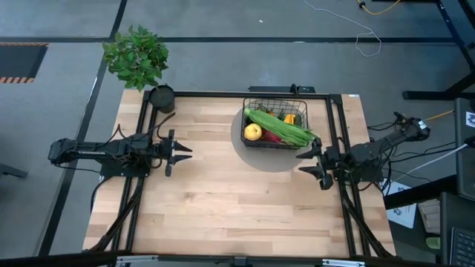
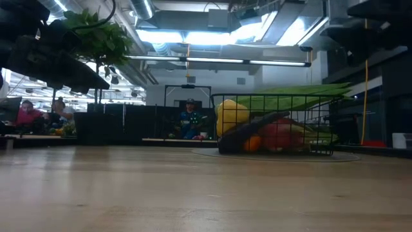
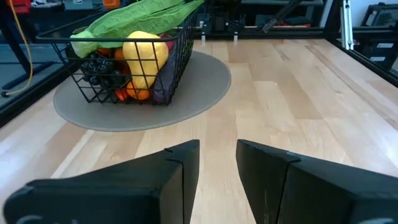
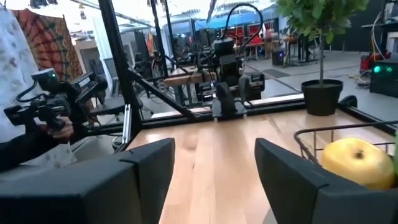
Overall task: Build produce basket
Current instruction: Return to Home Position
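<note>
- Two arms in play, one at each end of the table [image 1: 223,208]. The left gripper [image 1: 185,154] hangs above bare wood, fingers [image 3: 168,180] apart, nothing between them.
- Off to that gripper's side, at the far corner: one potted plant [image 1: 136,55].
- One basket [image 1: 276,99] on one round grey mat [image 1: 256,159], well ahead of the left gripper and close beside the right one.
- Inside: one yellow fruit [image 1: 253,132], one long green leaf bunch [image 1: 282,127] on top, one dark grape cluster [image 3: 99,65]. The orange and red pieces are too tangled to count.
- The right gripper [image 1: 303,162] has its fingers apart, empty.
</note>
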